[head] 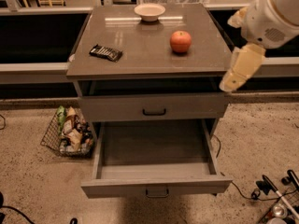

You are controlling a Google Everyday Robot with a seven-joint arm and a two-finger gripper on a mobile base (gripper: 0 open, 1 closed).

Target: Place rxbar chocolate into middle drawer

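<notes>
The rxbar chocolate (106,52), a small flat black bar with pale markings, lies on the left of the grey cabinet top (140,55). The middle drawer (156,154) is pulled out below and its grey box holds nothing. My arm reaches in from the upper right, and the gripper (237,73) hangs at the cabinet's right edge, well above the top. It is far right of the bar and holds nothing that shows.
A red apple (180,41) and a pale bowl (149,11) stand on the cabinet top. The upper drawer front (154,108) is shut. A wire basket of snacks (70,130) sits on the floor at left. Cables and gear lie at bottom right (275,195).
</notes>
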